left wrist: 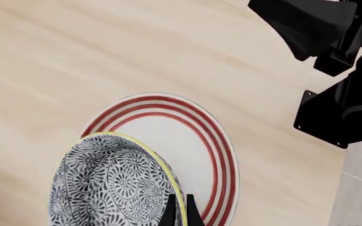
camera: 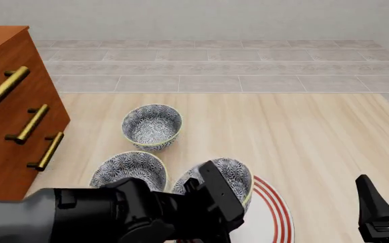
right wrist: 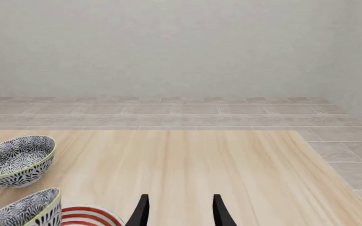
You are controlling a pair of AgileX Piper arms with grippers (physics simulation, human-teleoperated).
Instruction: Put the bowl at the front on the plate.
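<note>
The left gripper (left wrist: 179,212), jaws clamped on its rim, holds the bowl (left wrist: 111,183) tilted over the plate (left wrist: 187,146). Likely rigid, slick, breakable; that rim pinch suits. Right gripper (right wrist: 177,212) jaws apart.

The pale wooden table top (camera: 303,136) shows a smooth matt grain, and beside it the reddish-brown wooden drawer chest (camera: 5,116) carries brushed, brass-coloured metal bar handles (camera: 29,124). The round deep flower-patterned bowl with a yellow-green rim (left wrist: 115,181) and the flat white plate with red rings (left wrist: 175,141) both look like smooth glazed ceramic with little shine. The left arm's casing (camera: 133,215) looks like black matt plastic, grey towards its base.
</note>
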